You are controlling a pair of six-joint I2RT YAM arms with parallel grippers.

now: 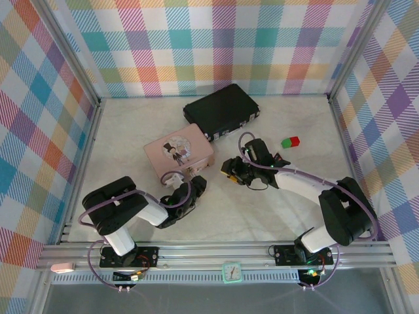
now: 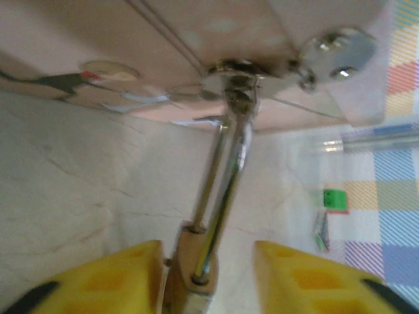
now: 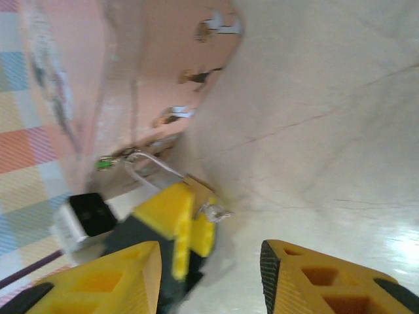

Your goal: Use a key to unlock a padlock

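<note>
Left gripper (image 2: 206, 247) is sitting part-open around the padlock (image 2: 180, 271), pads not clamping the brass body. The shackle is hanging from the pink box (image 1: 179, 152) hasp. Right gripper (image 3: 209, 246) is hovering just beside it, jaws apart and empty. A silver bit (image 3: 217, 210) is sticking out at the lock, possibly the key, can't tell. I'm reading this as the release step. Next move is calling for a shackle check, then a pull.

Robot lab cell: aluminium frame (image 1: 216, 252), plaid walls (image 1: 209, 46).
</note>
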